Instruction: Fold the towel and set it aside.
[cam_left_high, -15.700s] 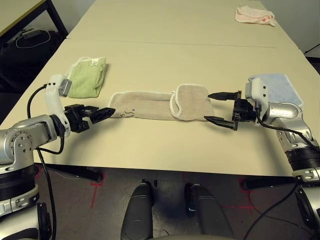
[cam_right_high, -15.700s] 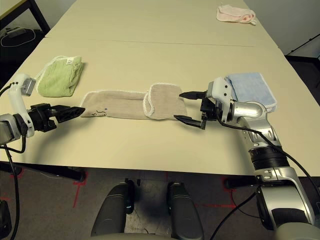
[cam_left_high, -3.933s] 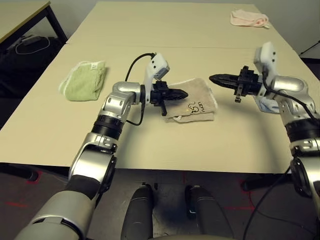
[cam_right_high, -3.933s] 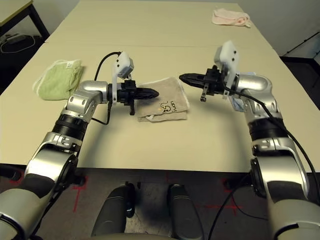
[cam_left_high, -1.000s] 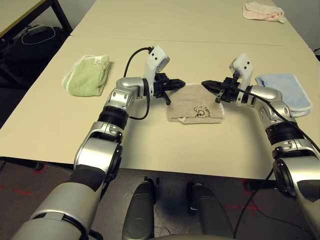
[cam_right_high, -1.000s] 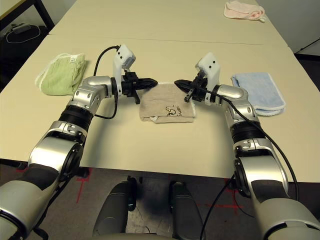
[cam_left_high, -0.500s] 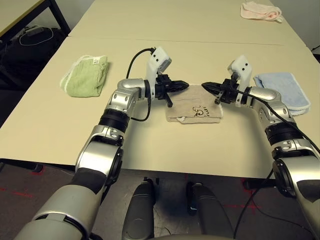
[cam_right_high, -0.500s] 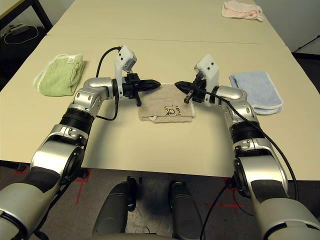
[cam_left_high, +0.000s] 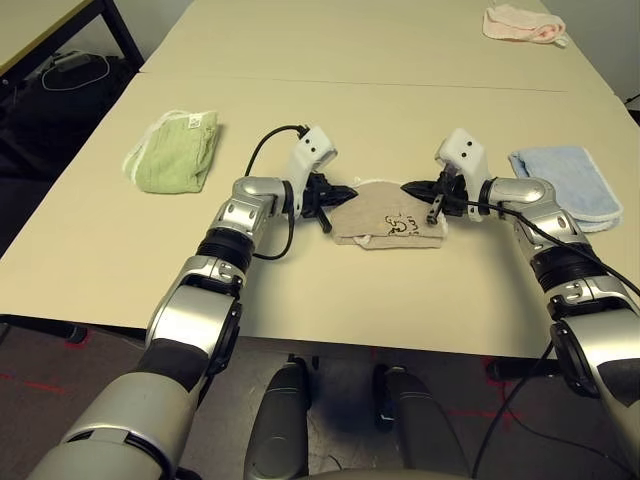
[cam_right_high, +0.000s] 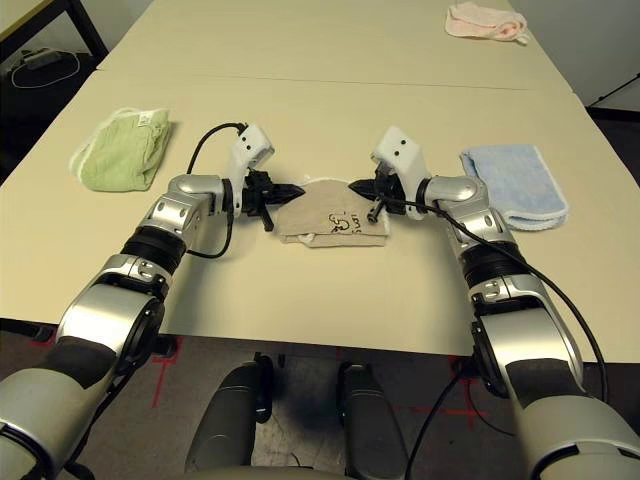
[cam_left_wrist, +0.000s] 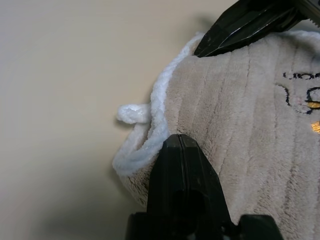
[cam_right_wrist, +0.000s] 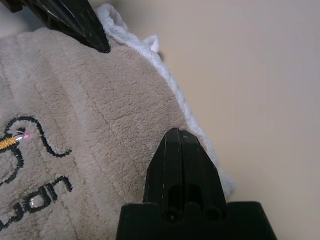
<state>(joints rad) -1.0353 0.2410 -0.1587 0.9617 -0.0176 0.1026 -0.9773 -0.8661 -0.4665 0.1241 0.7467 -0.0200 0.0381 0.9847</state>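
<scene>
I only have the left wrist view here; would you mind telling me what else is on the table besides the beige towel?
Observer: A green folded towel lies off to the robot's left of the towel.
Operator: Thank you. And on the other side?
Observer: A light blue towel lies flat to the right, beyond the right gripper.
Operator: Is anything farther back?
Observer: Yes, a pink cloth sits crumpled near the far right corner of the table.
</scene>
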